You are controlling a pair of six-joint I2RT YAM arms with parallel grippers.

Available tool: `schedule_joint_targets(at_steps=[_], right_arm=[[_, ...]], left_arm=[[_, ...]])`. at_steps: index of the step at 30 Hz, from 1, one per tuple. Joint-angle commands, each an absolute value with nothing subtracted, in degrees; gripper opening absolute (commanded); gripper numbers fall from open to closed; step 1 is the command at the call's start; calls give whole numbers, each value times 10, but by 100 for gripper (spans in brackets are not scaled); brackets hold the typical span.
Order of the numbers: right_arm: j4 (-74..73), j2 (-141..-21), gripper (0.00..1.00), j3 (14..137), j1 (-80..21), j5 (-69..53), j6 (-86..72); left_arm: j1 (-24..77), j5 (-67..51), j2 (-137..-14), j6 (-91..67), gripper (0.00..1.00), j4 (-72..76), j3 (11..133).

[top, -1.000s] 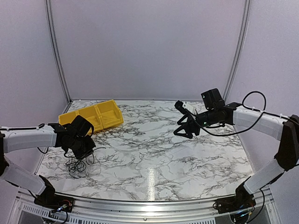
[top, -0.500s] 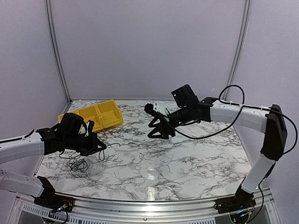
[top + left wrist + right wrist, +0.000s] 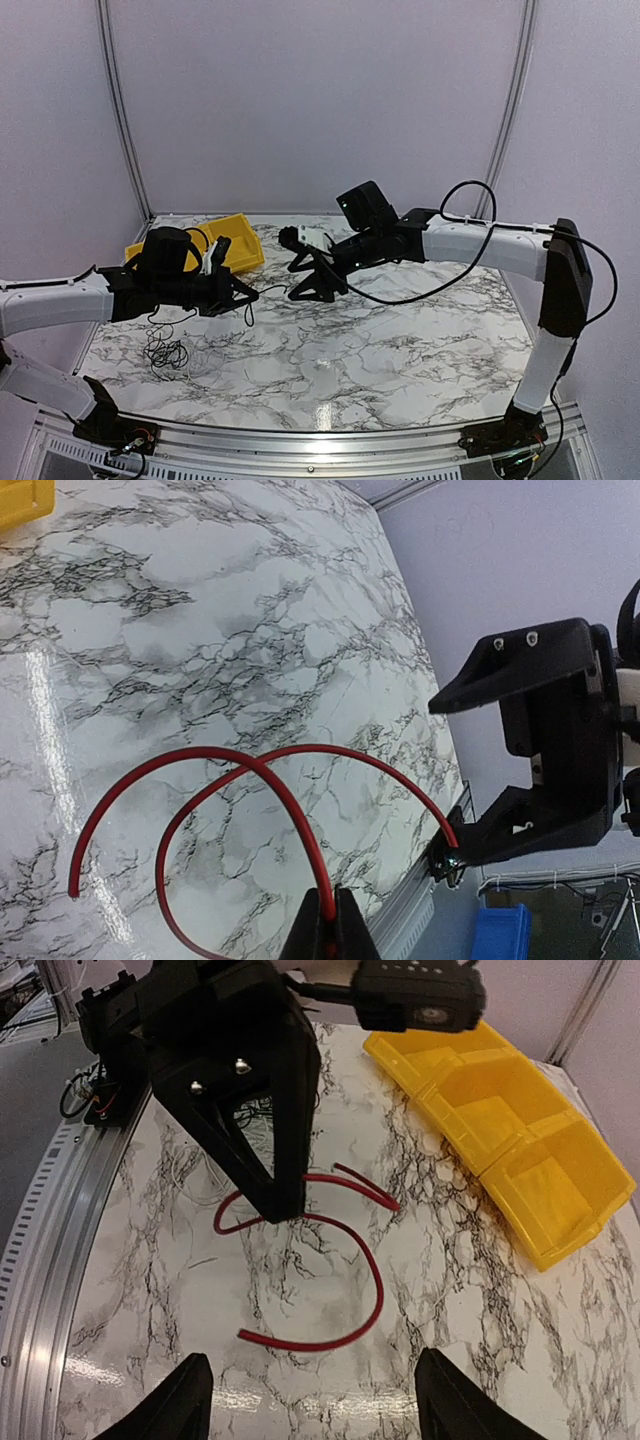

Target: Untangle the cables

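above the table point(image 3: 420, 350), left gripper point(image 3: 322, 920) pinches red cable point(image 3: 250, 764).

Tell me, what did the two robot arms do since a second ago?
The left gripper, shut on a red wire, lifted it away from the tangle and carried it rightward. The right gripper swung left to meet it, jaws open, holding nothing yet. The tangle and the yellow bin stayed where they were.
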State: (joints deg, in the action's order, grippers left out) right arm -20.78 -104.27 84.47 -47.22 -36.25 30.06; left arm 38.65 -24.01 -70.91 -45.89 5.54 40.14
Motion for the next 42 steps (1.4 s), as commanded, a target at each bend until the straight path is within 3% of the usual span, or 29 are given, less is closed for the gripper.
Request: schedule_joint_targets(at_steps=[1, 6, 12, 16, 18, 24, 31, 32, 34, 36, 39, 42], right_arm=[[-222, -1046, 69, 870, -515, -324, 412], [-202, -1056, 64, 876, -518, -276, 425], [-176, -1055, 36, 862, -518, -240, 403], [-152, -1043, 8, 838, -515, -183, 393], [-148, -1038, 0, 824, -506, -167, 390], [-154, -1017, 0, 773, -451, -181, 357], [-168, -986, 0, 735, -438, -232, 349], [-172, -982, 6, 738, -438, -244, 343], [-178, -976, 31, 746, -438, -256, 324], [-189, -968, 47, 754, -438, -257, 317], [-197, -950, 57, 756, -436, -239, 311], [-218, -928, 57, 752, -433, -229, 323]], left_arm=[[392, -290, -733, -452, 0, 106, 438], [392, -314, -750, -450, 0, 106, 452], [392, -325, -751, -448, 0, 107, 456], [392, -332, -745, -441, 0, 102, 452], [388, -322, -735, -434, 0, 86, 453], [335, -224, -672, -412, 0, 9, 456], [274, 21, -639, -396, 0, -150, 500], [269, 44, -642, -397, 0, -164, 508], [258, 85, -649, -398, 0, -193, 528], [250, 130, -659, -390, 0, -227, 556], [241, 179, -676, -355, 0, -262, 607], [233, 225, -702, -310, 0, -300, 660]])
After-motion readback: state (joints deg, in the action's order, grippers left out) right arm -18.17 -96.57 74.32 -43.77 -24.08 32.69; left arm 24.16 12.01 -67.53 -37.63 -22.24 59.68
